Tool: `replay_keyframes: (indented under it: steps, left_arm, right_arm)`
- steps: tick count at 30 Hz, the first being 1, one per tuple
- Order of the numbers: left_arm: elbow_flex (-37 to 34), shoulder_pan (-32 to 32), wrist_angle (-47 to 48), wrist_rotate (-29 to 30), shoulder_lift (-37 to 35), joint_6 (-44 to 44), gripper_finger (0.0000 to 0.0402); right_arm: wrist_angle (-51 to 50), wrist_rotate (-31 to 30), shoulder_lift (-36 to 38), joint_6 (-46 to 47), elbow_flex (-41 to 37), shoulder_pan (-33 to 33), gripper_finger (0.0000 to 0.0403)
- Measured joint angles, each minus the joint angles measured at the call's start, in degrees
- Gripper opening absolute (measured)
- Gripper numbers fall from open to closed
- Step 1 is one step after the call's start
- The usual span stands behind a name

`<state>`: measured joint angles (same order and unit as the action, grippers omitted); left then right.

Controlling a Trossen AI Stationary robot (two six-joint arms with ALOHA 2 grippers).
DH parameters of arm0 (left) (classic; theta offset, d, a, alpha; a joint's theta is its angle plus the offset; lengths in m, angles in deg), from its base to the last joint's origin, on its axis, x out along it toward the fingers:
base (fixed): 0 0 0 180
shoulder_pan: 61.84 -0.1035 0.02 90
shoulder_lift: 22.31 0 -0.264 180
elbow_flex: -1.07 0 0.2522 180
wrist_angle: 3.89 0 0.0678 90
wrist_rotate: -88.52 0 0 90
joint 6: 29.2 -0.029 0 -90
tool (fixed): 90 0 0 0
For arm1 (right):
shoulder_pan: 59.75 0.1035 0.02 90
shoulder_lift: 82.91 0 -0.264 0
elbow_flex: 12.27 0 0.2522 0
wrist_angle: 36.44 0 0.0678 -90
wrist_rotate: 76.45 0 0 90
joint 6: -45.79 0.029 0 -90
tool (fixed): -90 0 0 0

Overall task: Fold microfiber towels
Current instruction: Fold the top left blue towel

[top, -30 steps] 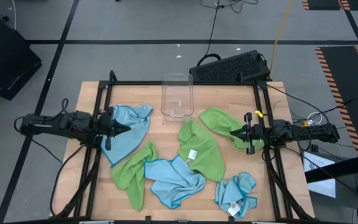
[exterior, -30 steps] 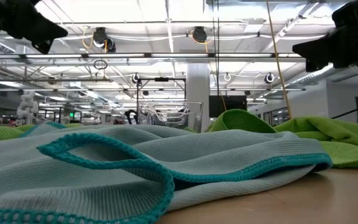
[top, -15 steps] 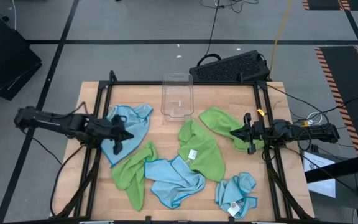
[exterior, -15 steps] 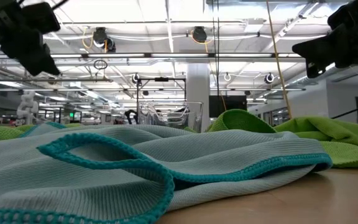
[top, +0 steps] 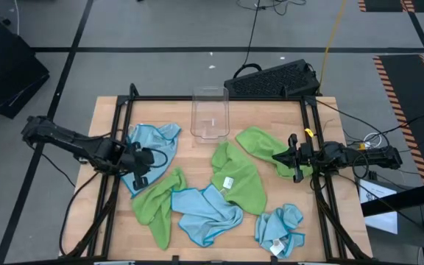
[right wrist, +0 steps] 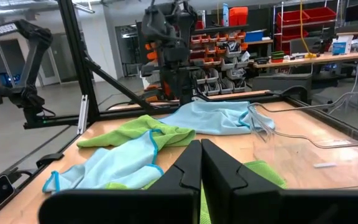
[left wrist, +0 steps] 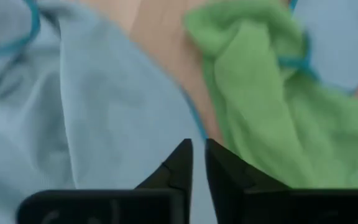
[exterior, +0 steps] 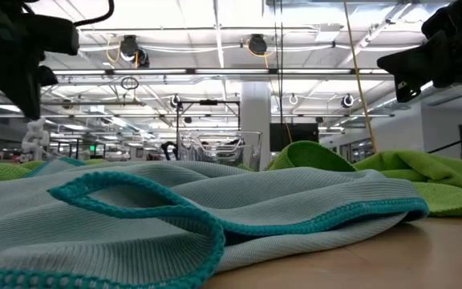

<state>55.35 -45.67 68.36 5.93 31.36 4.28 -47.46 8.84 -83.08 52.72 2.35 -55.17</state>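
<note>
Six towels lie crumpled on the wooden table. A light blue one (top: 155, 146) is at the left, a lime green one (top: 153, 204) at the near left, a light blue one (top: 208, 211) at the near middle, a green one (top: 235, 179) in the middle, a green one (top: 258, 142) at the right and a light blue one (top: 278, 230) at the near right. My left gripper (top: 140, 178) is slightly open and points down above the near edge of the left blue towel (left wrist: 104, 106). My right gripper (top: 277, 156) is shut and level above the right green towel's edge.
A clear plastic bin (top: 210, 114) stands at the table's far middle. Black frame rails (top: 116, 125) run along the table's left and right sides. A black case (top: 274, 79) lies beyond the far edge. Bare wood shows between the bin and the towels.
My left gripper has swung from level to pointing down and has moved toward the table's near edge, over the near part of the left blue towel. The towels have not moved.
</note>
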Motion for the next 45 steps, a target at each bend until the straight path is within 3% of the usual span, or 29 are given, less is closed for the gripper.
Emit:
replay_keyframes:
  steps: [7,17,27,33,38,45]
  left_arm:
    - [0.45,0.98,3.36,-1.44,6.28,1.51,0.0122]
    - [0.47,2.95,3.39,-3.35,16.18,-6.29,0.0164]
    - [0.47,8.52,2.18,-5.87,26.18,-6.35,0.0232]
    - [0.49,10.63,1.40,-5.87,30.53,-7.09,0.0277]
    - [0.49,11.26,1.31,-6.14,32.44,-6.54,0.0277]
    - [0.03,12.20,-0.16,-6.67,33.92,-6.36,0.0235]
  right_arm:
    - [0.00,0.07,0.00,1.67,-0.01,0.01,0.0000]
    - [-0.37,0.31,-0.02,3.64,0.00,0.01,0.0000]
    - [-0.72,0.61,-0.02,4.48,0.00,0.02,0.0000]
    - [-0.69,4.86,-0.02,4.44,0.00,0.02,0.0000]
    - [0.37,4.81,-0.02,4.42,-0.01,0.02,0.0000]
    - [0.72,4.81,-0.02,4.80,0.00,0.02,0.0000]
